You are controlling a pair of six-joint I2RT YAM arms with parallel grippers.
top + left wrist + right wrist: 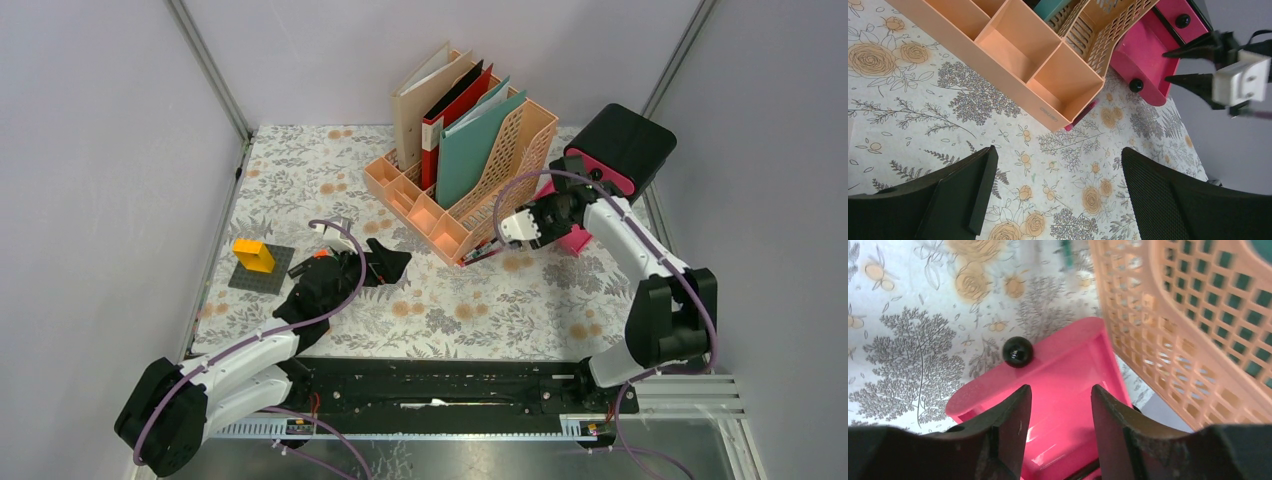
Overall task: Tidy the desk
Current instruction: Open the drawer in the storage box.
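Since the right gripper (pixel 1060 395) hangs half open and empty over the pink drawer (pixel 1063 357), I recommend pressing squarely beside its black knob (pixel 1017 351) (left gripper (pixel 1058 162) wide open, empty).

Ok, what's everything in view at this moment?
desk: one, white floral cloth, under everything
file rack: one, peach, back centre
folders: several, beige, red, teal, upright in the rack
drawer box: one, pink with black top, back right
drawer: one, pink with black knob, pulled open beside the rack
block: one, yellow, on the base plate
base plate: one, dark grey, left side
left gripper: one, black, open, near desk centre
right gripper: one, black, open, at the drawer
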